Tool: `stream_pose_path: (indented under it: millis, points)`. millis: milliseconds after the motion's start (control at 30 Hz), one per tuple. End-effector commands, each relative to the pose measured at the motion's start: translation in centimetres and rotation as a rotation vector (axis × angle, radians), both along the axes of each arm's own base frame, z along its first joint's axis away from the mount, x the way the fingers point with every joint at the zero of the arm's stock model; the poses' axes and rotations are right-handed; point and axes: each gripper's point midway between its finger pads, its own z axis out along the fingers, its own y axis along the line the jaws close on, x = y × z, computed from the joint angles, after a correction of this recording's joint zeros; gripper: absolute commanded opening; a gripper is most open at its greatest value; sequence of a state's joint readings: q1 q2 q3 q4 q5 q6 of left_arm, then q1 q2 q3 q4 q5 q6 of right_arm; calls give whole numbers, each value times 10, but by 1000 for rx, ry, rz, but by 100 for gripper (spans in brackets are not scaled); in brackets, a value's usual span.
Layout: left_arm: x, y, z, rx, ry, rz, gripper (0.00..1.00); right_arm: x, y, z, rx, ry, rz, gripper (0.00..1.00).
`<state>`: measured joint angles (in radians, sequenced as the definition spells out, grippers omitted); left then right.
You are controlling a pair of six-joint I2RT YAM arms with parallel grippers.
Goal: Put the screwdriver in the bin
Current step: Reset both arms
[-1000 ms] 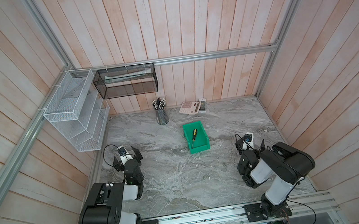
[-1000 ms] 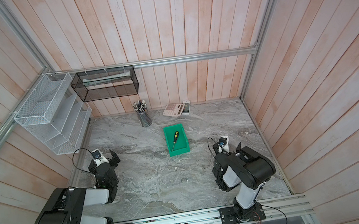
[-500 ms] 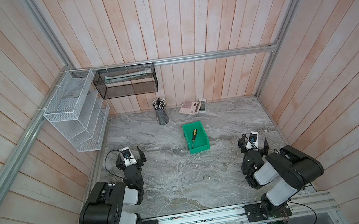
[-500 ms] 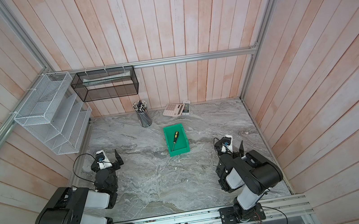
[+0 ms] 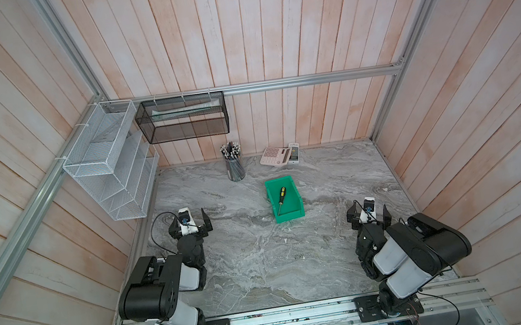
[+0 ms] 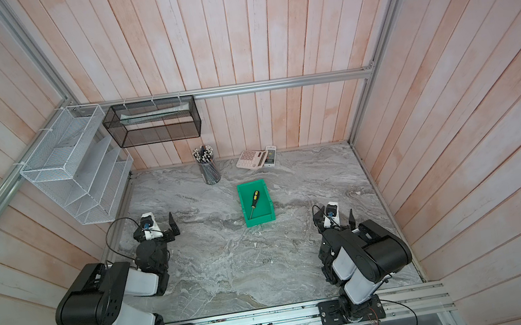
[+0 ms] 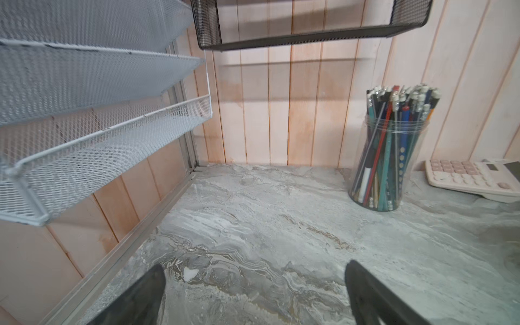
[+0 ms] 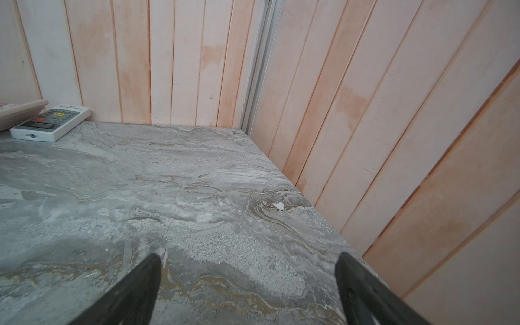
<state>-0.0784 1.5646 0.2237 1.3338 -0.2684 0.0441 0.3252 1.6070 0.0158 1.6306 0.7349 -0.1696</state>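
**Screwdriver point(image 5: 280, 201) lies in the bin point(image 5: 292, 217); both grippers spread wide**

Farthest to the left of the bin, a white wire rack point(image 5: 110, 176) hangs on the side wall. A black mesh basket point(image 5: 185, 118) hangs on the back wall, left of the bin and well behind it. The left gripper point(image 5: 190, 220) sits low over the marble tabletop point(image 5: 258, 259), well to the left of the bin and about level with its front edge. Its jaws stand wide. In the left wrist view only grey marble shows between the two dark fingers point(image 7: 140, 295). A clear cup of pencils point(image 5: 235, 170) stands upright behind the bin and a little to its left, near the back wall.

The green bin sits around the middle of the tabletop. In both top views the screwdriver lies flat inside it, on a slant. Its black-and-yellow handle points towards the bin's back wall, and the thin shaft reaches to the front, near the left corner.

A pink calculator point(image 5: 275, 157) lies behind the bin against the back wall, with a white remote point(image 5: 295, 157) just beside its right edge. The right gripper point(image 5: 370, 207) sits low over the marble to the right of the bin, somewhat nearer the arms' bases and well apart from it. Its jaws are wide too, with bare marble between them in the right wrist view.
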Motion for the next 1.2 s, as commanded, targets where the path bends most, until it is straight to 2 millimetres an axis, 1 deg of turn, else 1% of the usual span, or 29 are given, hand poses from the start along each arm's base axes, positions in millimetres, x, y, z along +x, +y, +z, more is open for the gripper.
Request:
stream_pose_path:
  millis: [0, 67, 100, 133, 167, 200, 233, 267, 300, 367, 400, 467, 1167]
  points:
    - [7, -2, -20, -49, 98, -44, 100, 4, 4, 46, 91, -211, 48, 98]
    - [8, -1, -21, -51, 113, -44, 100, 12, 5, 41, 114, -185, 99, 98]
    - [8, -2, -21, -50, 107, -45, 100, 19, 5, 33, 149, -150, 141, 98]
    - [8, -2, -21, -49, 106, -45, 100, 29, 2, 22, 188, -109, 172, 98]
    - [8, -2, -22, -50, 112, -46, 100, 41, -12, 22, 200, -120, 130, 98]
    - [8, -2, -22, -50, 112, -47, 100, 52, -10, 5, 240, -19, 146, 98]
    - [8, -2, -21, -50, 109, -46, 100, 59, -12, 8, 244, -15, 145, 98]
    - [8, -2, -22, -51, 114, -45, 100, 54, -10, 13, 214, -55, 154, 98]
    - [8, -2, -21, -51, 111, -46, 100, 56, -10, 4, 241, -11, 144, 98]
    - [9, -2, -21, -50, 113, -46, 100, 56, -11, 11, 220, -41, 146, 98]
    - [9, -2, -22, -51, 113, -46, 100, 57, -10, 6, 233, -13, 142, 98]
    - [10, -2, -22, -52, 117, -49, 100, 57, -10, 10, 223, -34, 145, 98]
    - [9, -2, -21, -53, 113, -51, 100, 58, -9, 8, 226, -23, 144, 98]
